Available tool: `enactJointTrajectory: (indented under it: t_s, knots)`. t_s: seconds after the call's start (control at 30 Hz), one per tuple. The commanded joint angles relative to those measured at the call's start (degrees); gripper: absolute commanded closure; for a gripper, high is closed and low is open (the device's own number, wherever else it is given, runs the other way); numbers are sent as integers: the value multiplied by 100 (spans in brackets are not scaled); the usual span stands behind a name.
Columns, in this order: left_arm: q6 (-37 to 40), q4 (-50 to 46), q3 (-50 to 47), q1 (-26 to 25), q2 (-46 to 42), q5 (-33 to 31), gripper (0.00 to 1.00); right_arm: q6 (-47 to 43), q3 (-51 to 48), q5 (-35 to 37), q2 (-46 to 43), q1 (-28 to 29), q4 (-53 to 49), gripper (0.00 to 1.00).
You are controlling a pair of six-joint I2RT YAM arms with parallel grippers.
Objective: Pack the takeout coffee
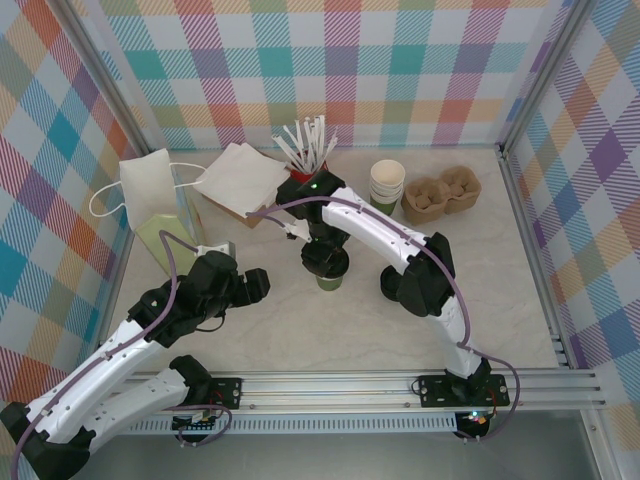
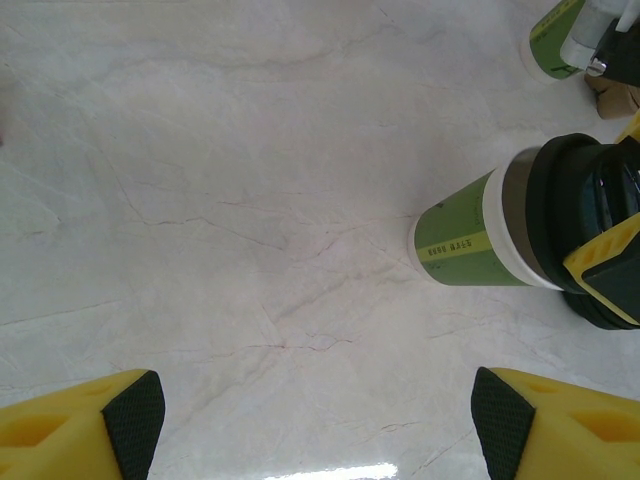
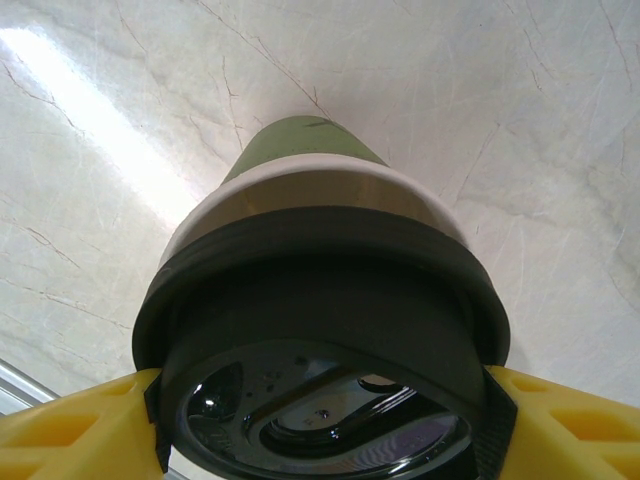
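From above, the takeout coffee [image 1: 330,281] stands upright on the desk [image 1: 300,335] near the middle, its green wall showing below the right gripper [image 1: 326,262]. The right arm bends in from the right, and its wrist points straight down over the cup. The left gripper [image 1: 262,284] hangs just left of the cup, apart from it.

In the left wrist view, the cup shows a yellow band and a cream-white rim under a black lid [image 2: 560,200]. The left jaws stand wide apart, holding nothing.

In the right wrist view, the right jaws clamp both sides of the lid.
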Motion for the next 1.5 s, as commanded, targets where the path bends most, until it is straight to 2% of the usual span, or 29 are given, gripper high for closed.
enactJointTrajectory:
  t_s: [0.0, 0.43, 1.03, 1.27, 1.47]
  knots:
    - [-26, 26, -58, 24, -29, -123, 17, -87, 163, -26, 179, 43, -132, 27]
    - [-32, 65, -78, 25, -29, -100, 17, -62, 166, -11, 297, 45, -88, 25]
    - [-101, 163, -80, 24, -20, 13, 17, 117, 501, -310, 30, 43, -369, 5]
    - [-394, 853, -121, 24, 246, 728, 13, 420, 425, -542, -676, -51, -348, 2]
    - [-620, 1755, 11, 30, 993, 1533, 14, 920, -982, -851, -1677, -633, 468, 4]
